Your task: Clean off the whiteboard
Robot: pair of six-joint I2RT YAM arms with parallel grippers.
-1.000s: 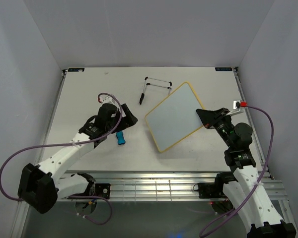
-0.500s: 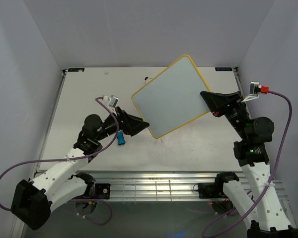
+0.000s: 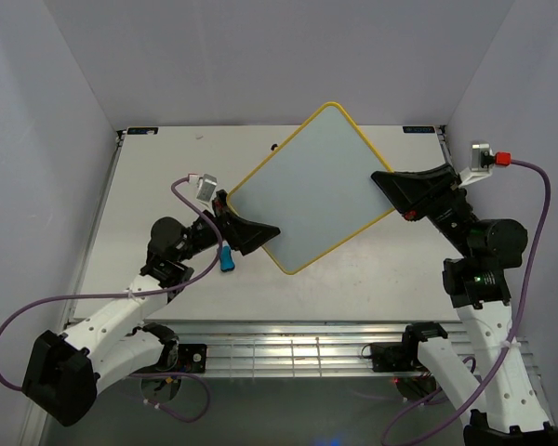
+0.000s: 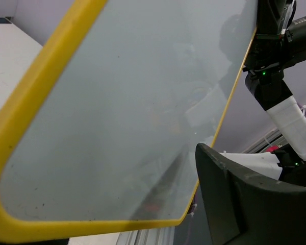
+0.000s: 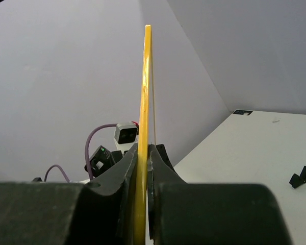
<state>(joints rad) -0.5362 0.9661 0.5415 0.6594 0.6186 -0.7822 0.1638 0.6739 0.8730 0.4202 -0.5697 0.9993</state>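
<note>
Raised and swung toward the upper centre of the top view over the last second, the whiteboard is now being held clear of the table, tilted, with one corner pointing to the upper middle of the frame. Its yellow frame is being pinched at the right-hand edge by the right gripper, whose jaws are being shown clamped on the rim in the right wrist view. At the board's lower left edge the left gripper is being held against the frame. It is not yet gripping the board, and only one finger is being shown beside the board's face. No red writing is being seen on the face turned to the cameras, only faint smudges. The blue eraser is being left on the table just below the left gripper, gripped by neither arm, so wiping is judged not to be under way.
</note>
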